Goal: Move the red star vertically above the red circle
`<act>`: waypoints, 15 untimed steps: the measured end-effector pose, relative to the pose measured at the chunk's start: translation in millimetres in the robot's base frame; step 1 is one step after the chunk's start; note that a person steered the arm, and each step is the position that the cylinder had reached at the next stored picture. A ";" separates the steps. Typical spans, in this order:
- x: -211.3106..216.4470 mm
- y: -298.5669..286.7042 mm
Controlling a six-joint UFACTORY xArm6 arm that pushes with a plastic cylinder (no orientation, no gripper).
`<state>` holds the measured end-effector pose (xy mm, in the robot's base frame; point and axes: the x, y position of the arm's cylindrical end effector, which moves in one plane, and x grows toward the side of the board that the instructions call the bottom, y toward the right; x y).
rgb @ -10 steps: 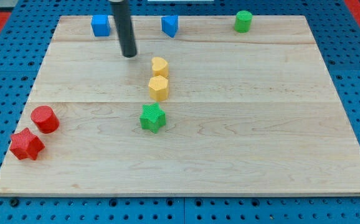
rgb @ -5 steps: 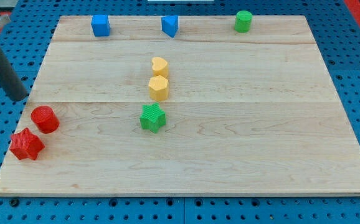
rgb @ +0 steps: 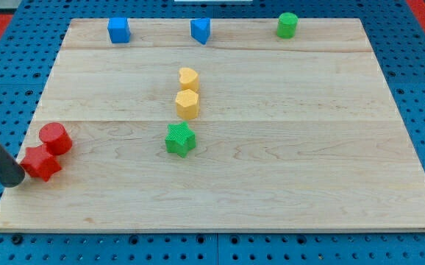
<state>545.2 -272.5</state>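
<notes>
The red star (rgb: 42,163) lies near the board's left edge, toward the view's bottom. The red circle (rgb: 55,138) stands just above and right of it, touching it. My tip (rgb: 12,181) is at the board's left edge, right against the star's lower left side. The dark rod runs up and left out of the view.
The wooden board (rgb: 286,184) also holds a green star (rgb: 180,139), a yellow hexagon (rgb: 187,104) and a yellow heart (rgb: 188,78) in the middle. Along the top edge stand a blue cube (rgb: 118,29), a blue triangle (rgb: 201,30) and a green cylinder (rgb: 287,25).
My tip swept from the board's upper middle to its left edge, then down to the red star. The star has shifted up and right against the red circle, which moved slightly.
</notes>
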 end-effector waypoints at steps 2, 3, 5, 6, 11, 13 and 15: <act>-34.2 22.7; -23.4 30.6; -29.3 93.6; -49.3 102.7; -129.7 85.9; -150.0 96.5; -152.2 99.6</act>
<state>393.0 -172.9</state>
